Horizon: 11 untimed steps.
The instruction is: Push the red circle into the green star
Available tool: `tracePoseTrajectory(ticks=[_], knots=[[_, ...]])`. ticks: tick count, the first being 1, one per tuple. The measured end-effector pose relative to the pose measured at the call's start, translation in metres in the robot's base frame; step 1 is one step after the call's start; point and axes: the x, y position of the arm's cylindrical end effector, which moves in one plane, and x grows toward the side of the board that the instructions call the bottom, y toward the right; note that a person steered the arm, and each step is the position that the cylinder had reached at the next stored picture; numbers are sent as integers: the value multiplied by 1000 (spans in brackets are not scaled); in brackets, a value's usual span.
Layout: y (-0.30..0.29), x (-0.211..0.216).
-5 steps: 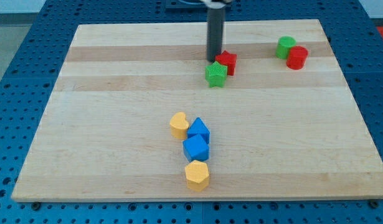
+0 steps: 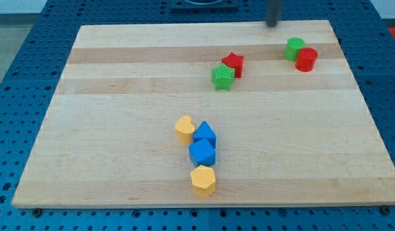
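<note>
The pale wooden bench (image 2: 120, 128) carried every block. Toward six o'clock of its middle ran a touching chain: a yellow heart-like block (image 2: 184, 128) uppermost, two blue blocks (image 2: 205, 135) (image 2: 201, 153) of shape I could not tell, then a yellow hexagonal block (image 2: 203, 181) lowest. Toward twelve o'clock, the green star block (image 2: 222, 77) touched a red star block (image 2: 234, 63) at its one o'clock. My tip (image 2: 272, 25), a bare rod holding nothing, stood blurred at the bench's far edge, at about eleven o'clock of a green round block (image 2: 295, 49) and apart from it. The red circle block (image 2: 306, 59) touched that green one at its four o'clock, well apart from the green star.
</note>
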Motion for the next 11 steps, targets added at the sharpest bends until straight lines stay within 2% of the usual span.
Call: tracePoseTrajectory(ticks=[1,2,4,7,10,11], knots=[[50,23],[50,35],[49,99],[-20,121],[-118,184],[-119,193]])
